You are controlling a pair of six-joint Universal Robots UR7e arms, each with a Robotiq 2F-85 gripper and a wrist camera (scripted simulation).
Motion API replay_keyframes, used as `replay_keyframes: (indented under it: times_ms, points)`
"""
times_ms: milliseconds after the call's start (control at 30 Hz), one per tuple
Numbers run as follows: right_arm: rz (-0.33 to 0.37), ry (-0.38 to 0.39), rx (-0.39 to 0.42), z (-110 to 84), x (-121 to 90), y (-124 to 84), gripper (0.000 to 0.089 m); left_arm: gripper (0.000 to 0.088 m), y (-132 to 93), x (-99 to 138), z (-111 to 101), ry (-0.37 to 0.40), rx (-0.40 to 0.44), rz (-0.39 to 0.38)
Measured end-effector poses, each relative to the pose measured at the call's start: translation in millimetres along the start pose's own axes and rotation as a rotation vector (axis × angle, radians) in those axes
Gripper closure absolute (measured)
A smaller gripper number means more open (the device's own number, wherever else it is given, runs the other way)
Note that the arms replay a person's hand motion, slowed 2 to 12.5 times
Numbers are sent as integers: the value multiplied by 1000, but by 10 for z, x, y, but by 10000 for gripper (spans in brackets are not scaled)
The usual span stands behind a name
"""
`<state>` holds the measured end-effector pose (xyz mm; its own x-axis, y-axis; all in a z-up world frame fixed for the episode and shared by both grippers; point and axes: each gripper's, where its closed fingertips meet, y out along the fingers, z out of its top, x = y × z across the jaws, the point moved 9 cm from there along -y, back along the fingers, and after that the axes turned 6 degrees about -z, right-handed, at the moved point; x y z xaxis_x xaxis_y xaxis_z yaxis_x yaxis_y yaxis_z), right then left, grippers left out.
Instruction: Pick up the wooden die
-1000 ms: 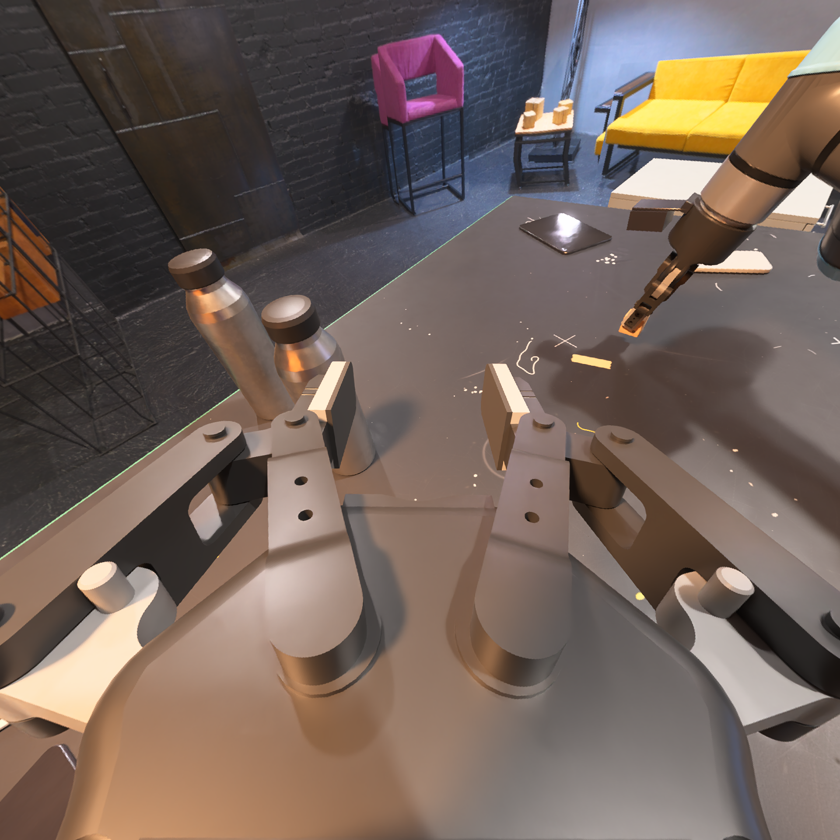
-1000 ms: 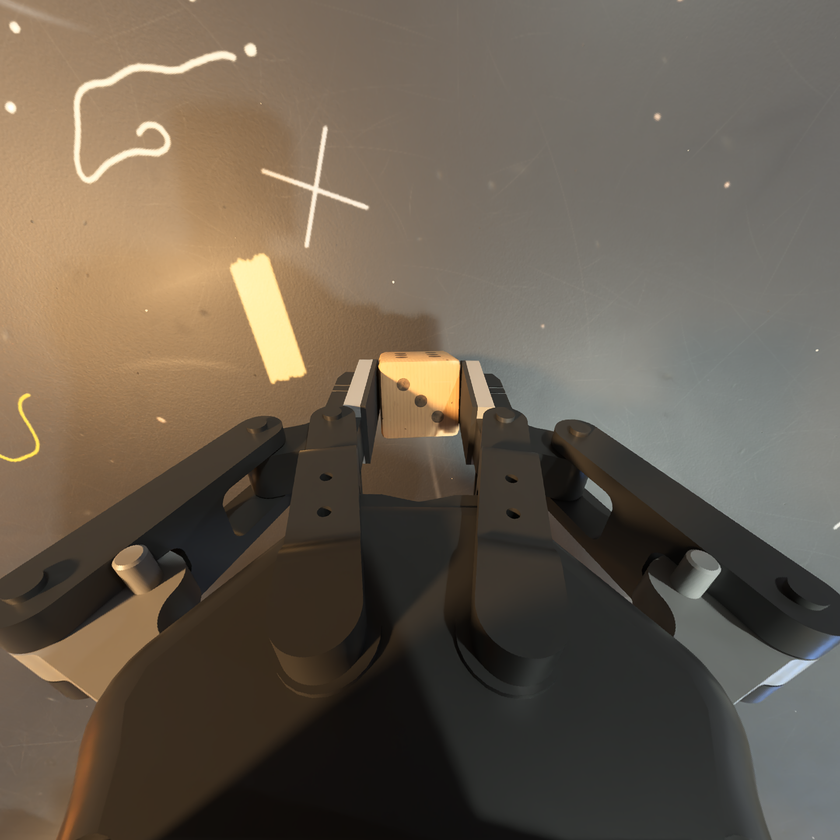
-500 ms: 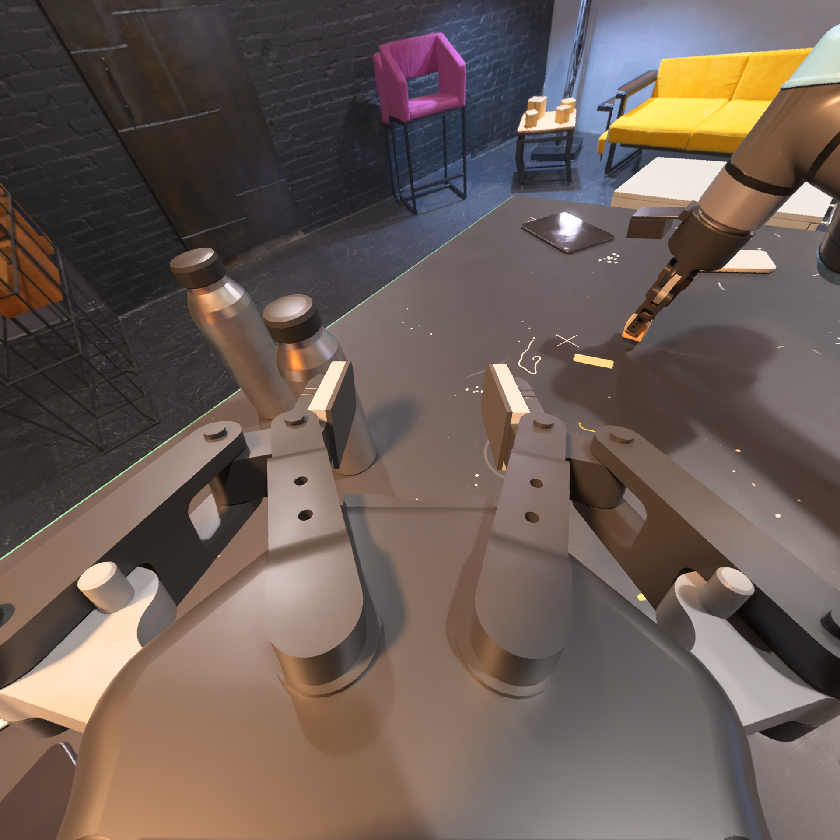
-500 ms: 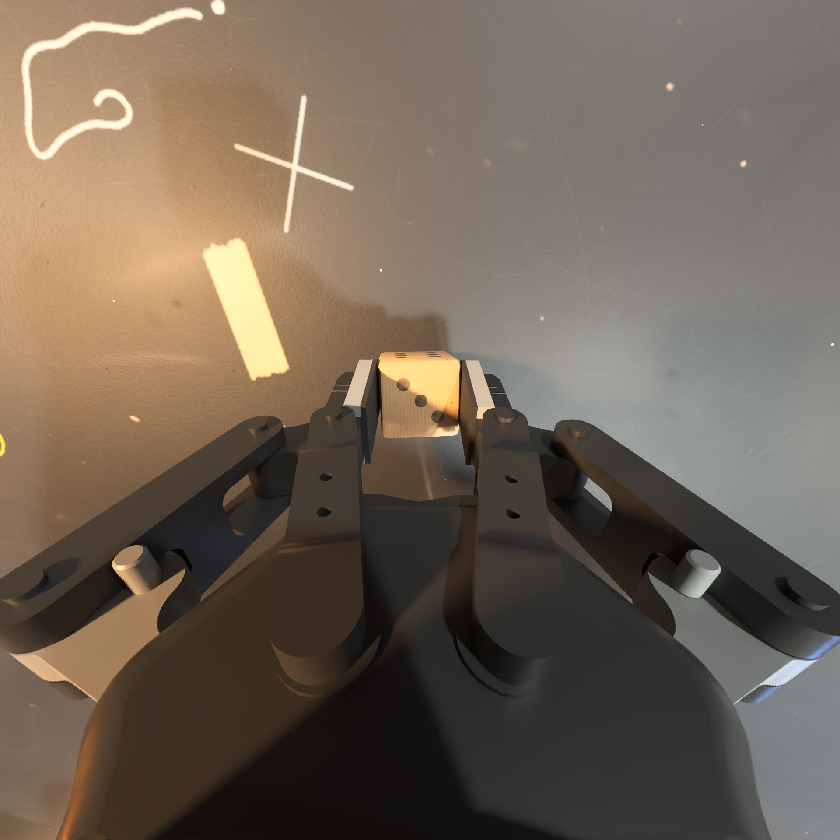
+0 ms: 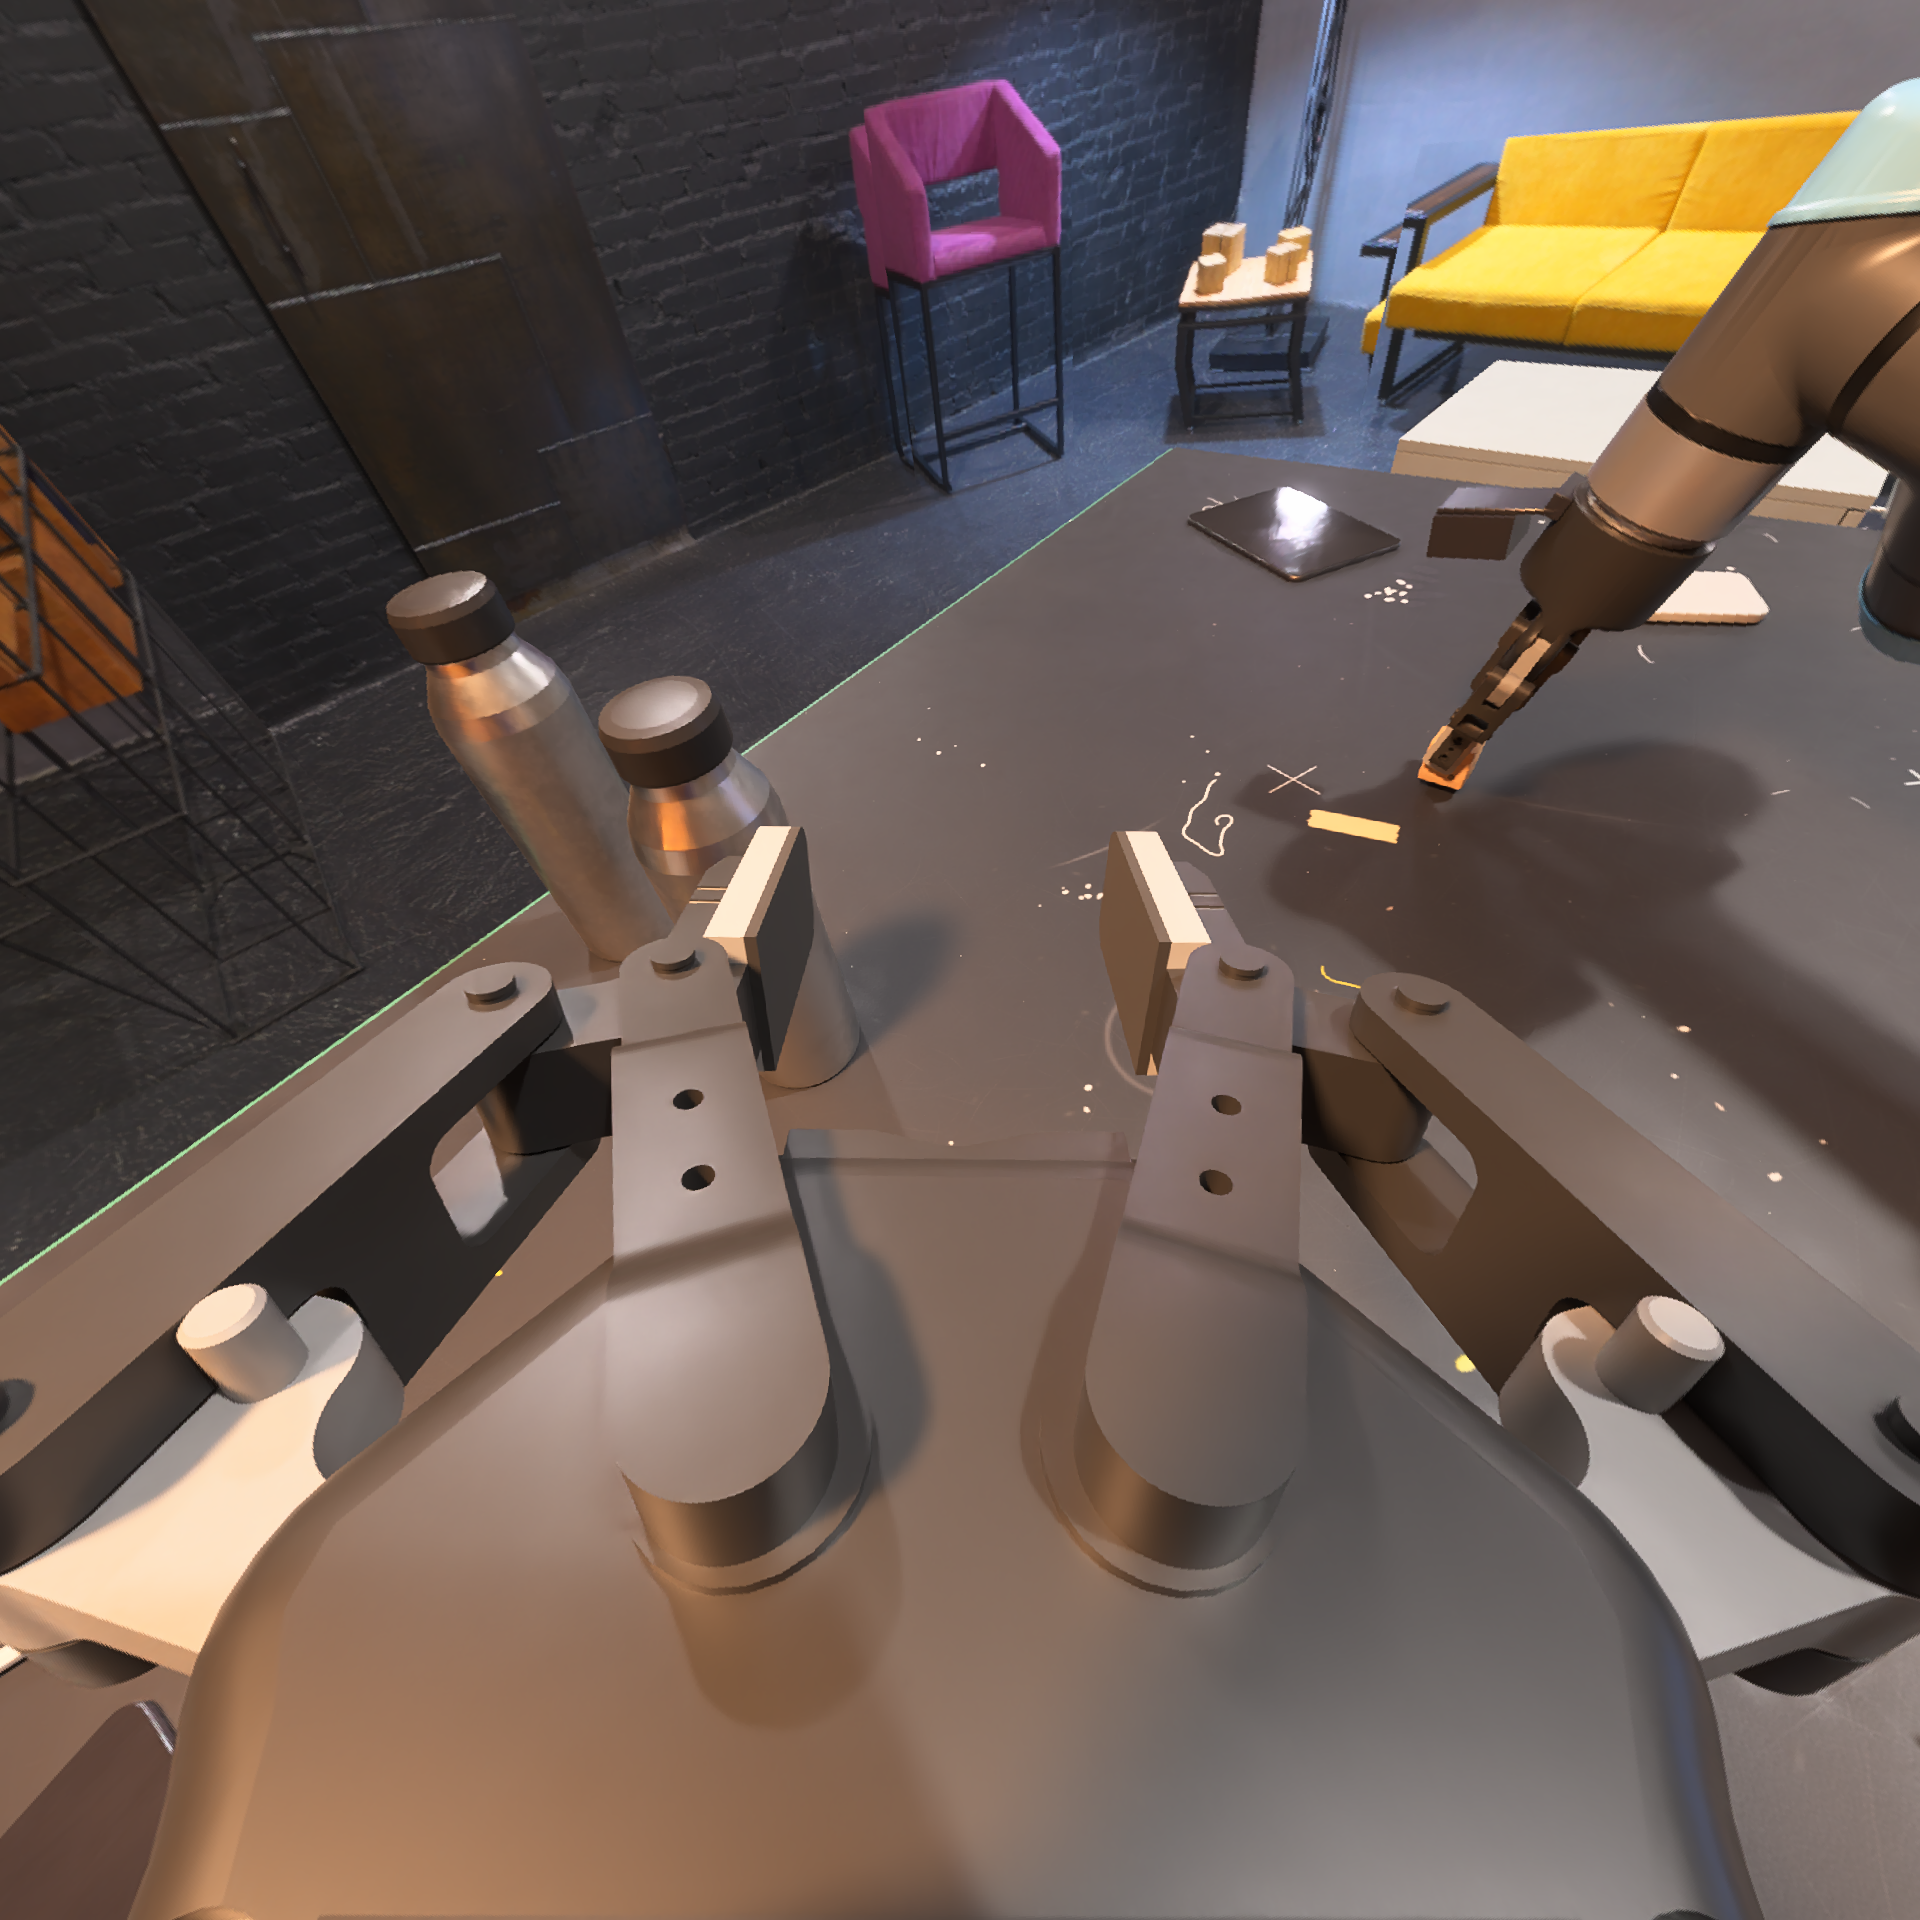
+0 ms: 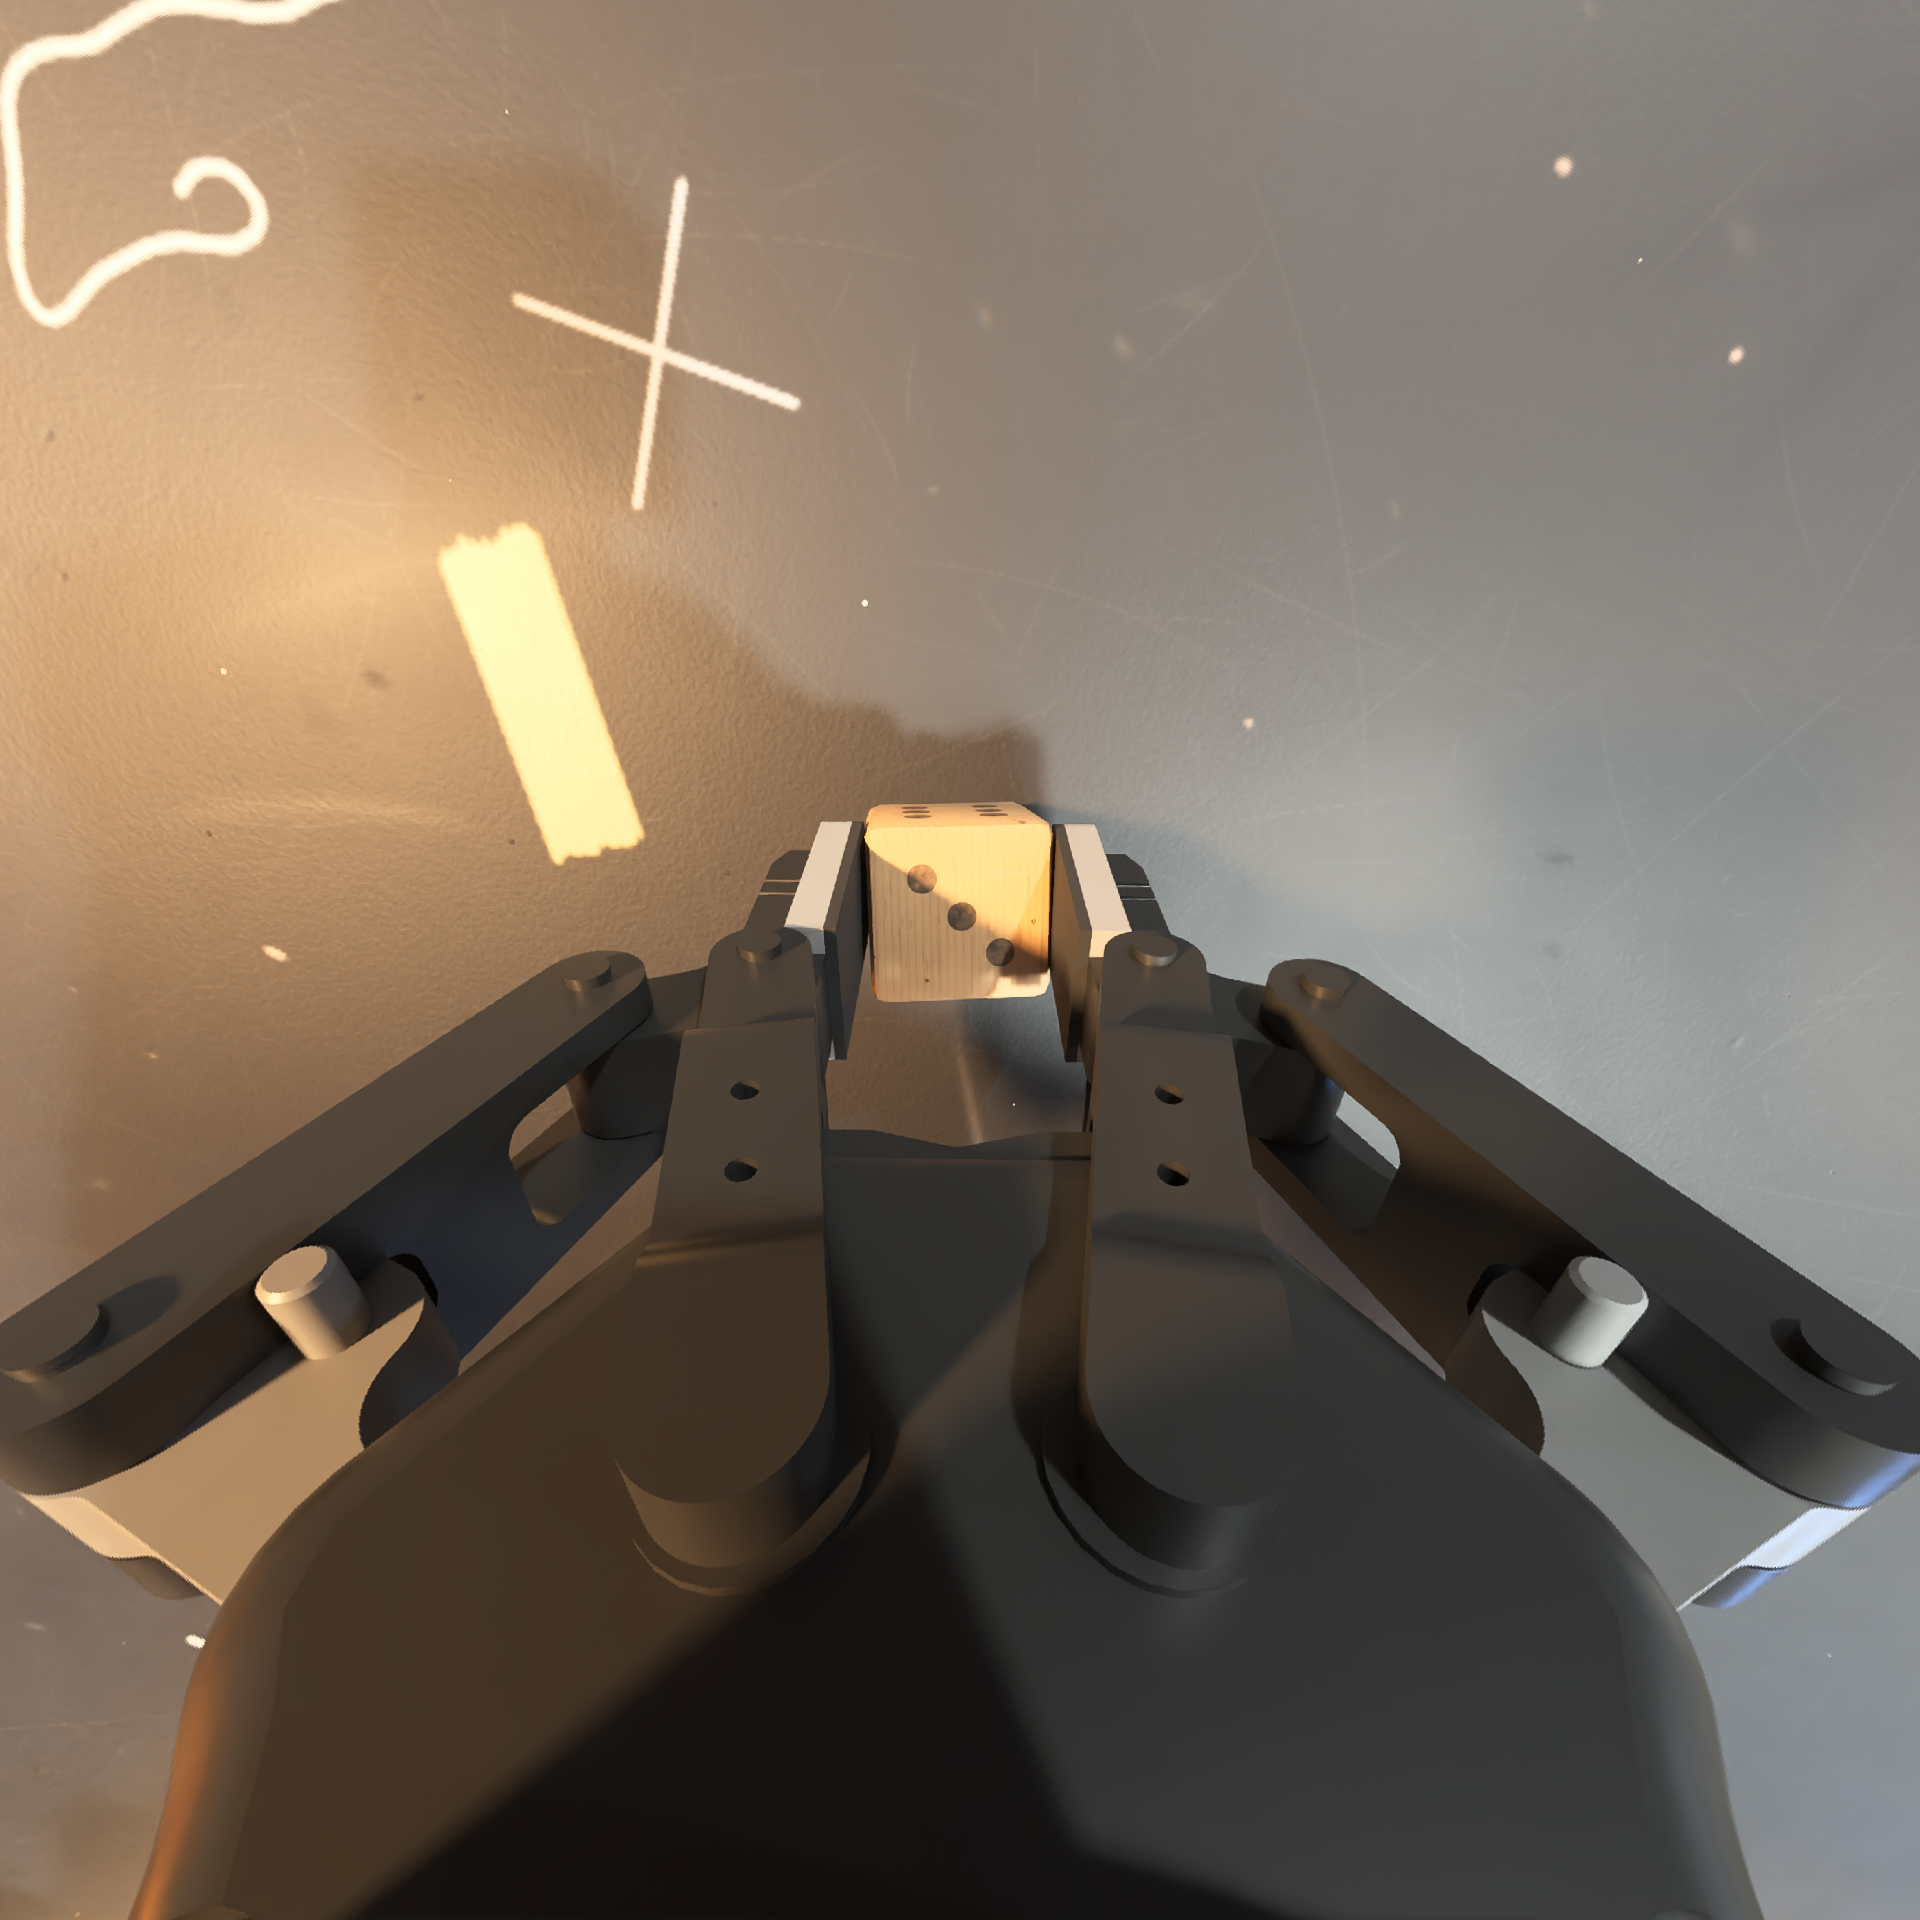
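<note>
The wooden die (image 6: 956, 904) is a pale cube with dark pips, clamped between the two pads of my right gripper (image 6: 956, 883). The gripper is shut on it, low over the dark table (image 6: 1455, 520); I cannot tell if the die touches the surface. In the left wrist view the right gripper (image 5: 1455, 753) points down at the far right with the die (image 5: 1446, 769) at its tip. My left gripper (image 5: 951, 904) is open and empty, well short of the die.
Two metal bottles (image 5: 520, 748) (image 5: 707, 800) stand by the table's left edge, just behind my left finger. A yellow tape strip (image 6: 540, 696), a chalk cross (image 6: 660, 343) and a squiggle mark the table near the die. A dark square tile (image 5: 1294, 530) lies farther back.
In the right wrist view the table marks have drifted left and up and grown slightly larger; the die stays clamped. The left gripper has barely moved.
</note>
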<state>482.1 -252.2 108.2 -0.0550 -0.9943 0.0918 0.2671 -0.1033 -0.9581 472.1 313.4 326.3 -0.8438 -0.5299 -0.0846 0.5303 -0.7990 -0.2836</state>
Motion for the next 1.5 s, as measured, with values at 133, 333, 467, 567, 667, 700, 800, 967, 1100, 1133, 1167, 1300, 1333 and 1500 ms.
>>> replay_keyframes:
  times_ms: [133,333,467,567,667,700,800,967,1100,1133,1167,1300,1333,1500]
  points:
    - [-3,-3,16,-3,2,-11,581,378,-3,1,-1,0,0,0]
    - [-16,-10,44,-9,8,-44,581,378,-8,1,-2,1,0,-3]
    - [-30,-12,60,-16,17,-78,581,378,-10,0,-5,1,-2,-4]
    - [-42,-14,70,-21,23,-109,581,378,-11,-1,-7,0,-5,-5]
    - [-53,-17,80,-28,25,-147,581,378,-11,-3,-11,1,-9,-5]
    - [-57,-18,83,-31,26,-162,581,378,-11,-4,-12,1,-10,-6]
    - [-69,-22,93,-39,21,-211,581,378,-10,-4,-16,1,-15,-8]
    - [-97,-29,125,-50,8,-322,582,377,-9,-5,-26,4,-26,-11]
    - [-126,-38,166,-57,-19,-443,581,377,-8,-7,-33,7,-35,-12]
    - [-134,-41,179,-58,-29,-477,581,377,-8,-7,-35,7,-37,-11]
    - [-142,-44,193,-59,-39,-514,581,377,-8,-8,-37,8,-40,-11]
    - [-174,-64,261,-65,-103,-677,581,378,-10,-11,-44,10,-48,-10]
    - [-182,-71,282,-65,-122,-723,581,378,-11,-12,-46,11,-50,-9]
    - [-211,-120,404,-64,-257,-958,581,378,-12,-14,-56,14,-62,-9]
